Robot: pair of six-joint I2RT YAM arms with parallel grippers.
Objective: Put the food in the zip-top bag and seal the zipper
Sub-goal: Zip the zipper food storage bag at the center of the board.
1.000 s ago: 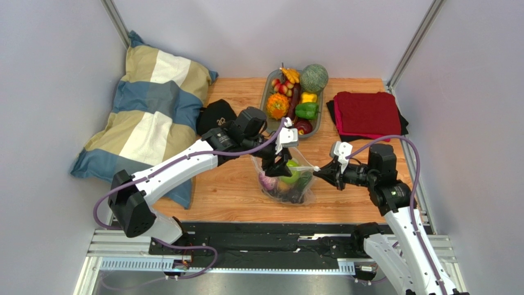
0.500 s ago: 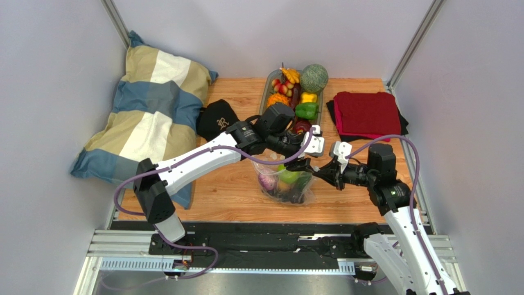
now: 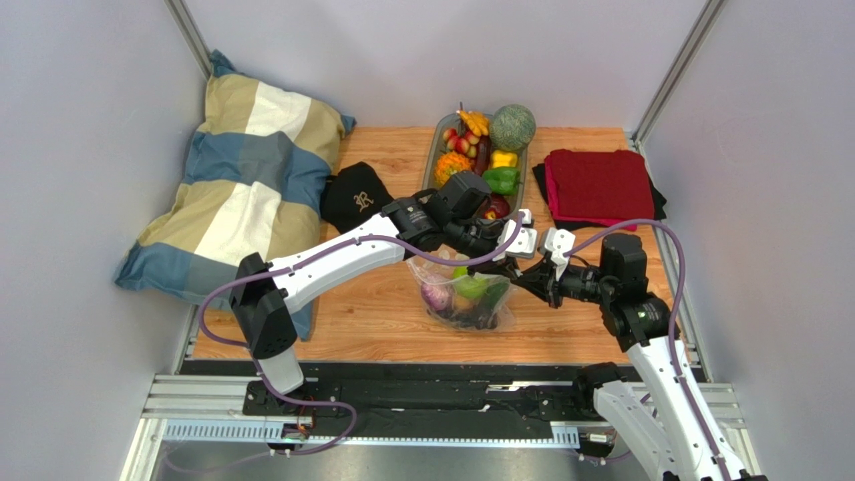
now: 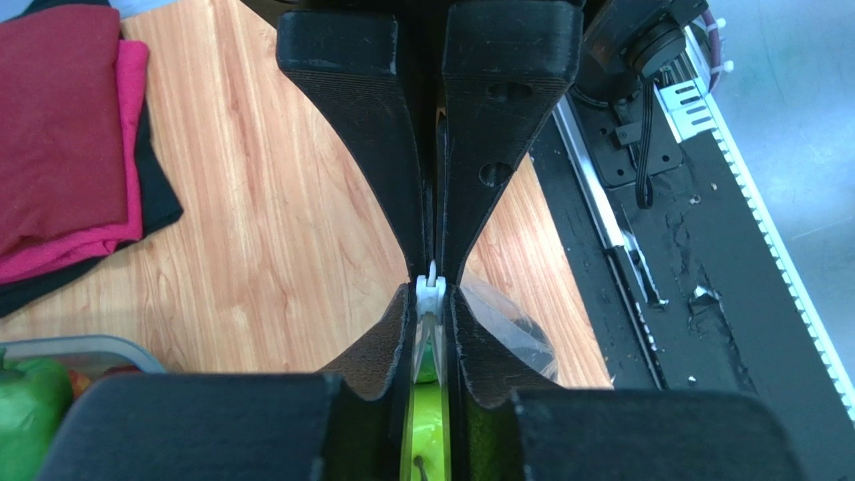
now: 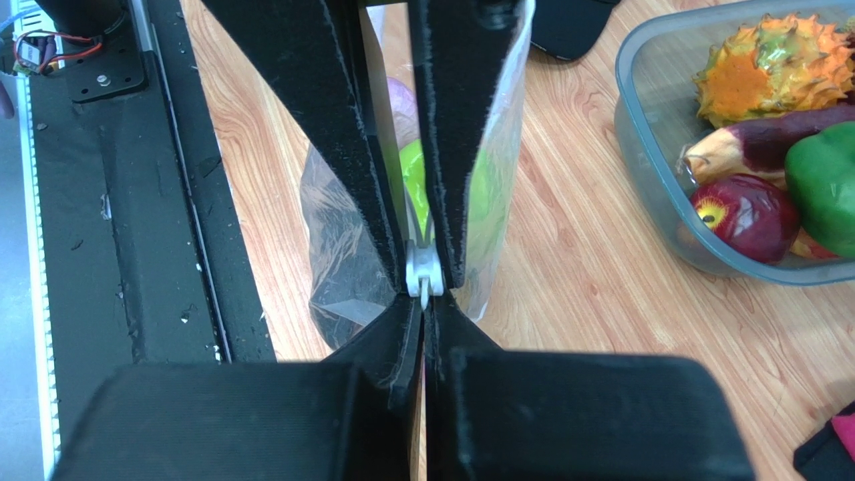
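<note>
**Left gripper clamping onto the zipper, tip to tip with the right one**

Mid-frame in the top view, the left gripper (image 3: pixel 505 263), gaping over the bag mouth a second ago, is swinging right and pinching down on the zipper (image 4: pixel 430 291). Its tips are meeting the right gripper (image 3: pixel 524 281), which is staying clenched on that same whitish strip, so loading looks finished and sealing is starting. The zip-top bag (image 3: pixel 464 306) is slumping on the wooden table (image 3: pixel 371 311) just below centre, its thin, crinkly clear film bulging around smooth green and purple food (image 3: pixel 472 289). The fingers (image 4: pixel 386 341) are showing as matte, ribbed black wedges.
</note>
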